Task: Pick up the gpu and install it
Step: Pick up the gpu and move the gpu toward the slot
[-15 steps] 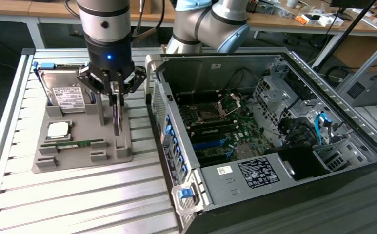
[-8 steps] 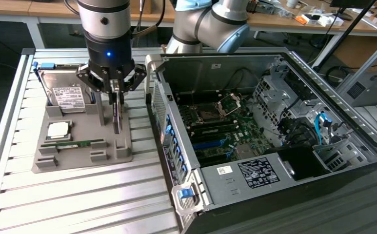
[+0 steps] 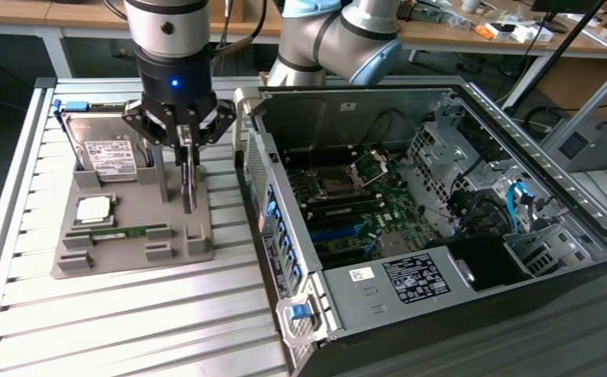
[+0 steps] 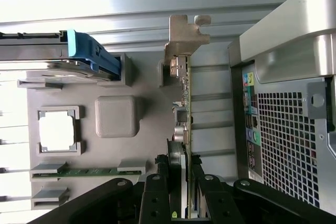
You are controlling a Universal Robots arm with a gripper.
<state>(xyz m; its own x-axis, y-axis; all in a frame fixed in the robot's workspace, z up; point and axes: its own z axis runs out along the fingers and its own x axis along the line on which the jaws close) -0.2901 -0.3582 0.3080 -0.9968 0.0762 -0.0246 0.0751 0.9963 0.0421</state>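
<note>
The gpu (image 3: 187, 182) stands on edge at the 3 o'clock side of the grey tray (image 3: 193, 245) in the exterior view. The gripper (image 3: 186, 146) has its jaws closed narrowly on the card's top edge. The tray holds a hard drive (image 3: 109, 157) at 11 o'clock, a square chip (image 3: 95, 208) and a memory stick (image 3: 120, 233) at 7 o'clock. An open computer case (image 3: 418, 196) stands just beside the tray, at 3 o'clock.
</note>
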